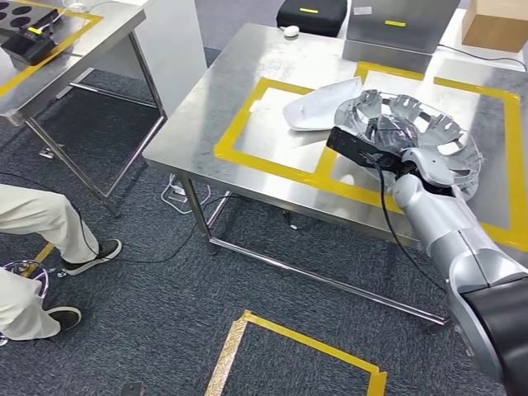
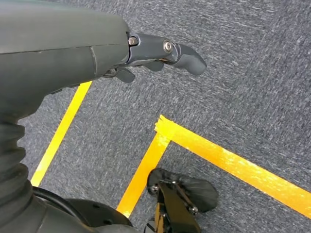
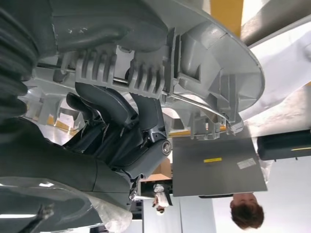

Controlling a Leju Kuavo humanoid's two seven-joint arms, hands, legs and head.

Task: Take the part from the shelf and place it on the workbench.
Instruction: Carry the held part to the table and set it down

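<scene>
The part (image 1: 430,132) is a round grey plastic piece with ribs and cut-outs. It sits tilted over the right yellow-taped square of the steel workbench (image 1: 249,91); whether it touches the top is unclear. My right hand (image 1: 381,139) grips it from the near side. In the right wrist view its dark fingers (image 3: 121,131) curl around a rib of the part (image 3: 213,63). My left hand (image 2: 157,58) hangs over the grey carpet, holding nothing, with one finger stretched out.
A white flat piece (image 1: 318,107) lies on the workbench just left of the part. A second steel table (image 1: 62,49) with a black device (image 1: 28,45) stands at the far left. A person's legs (image 1: 37,223) are at the left edge. Yellow tape (image 1: 299,346) marks the floor.
</scene>
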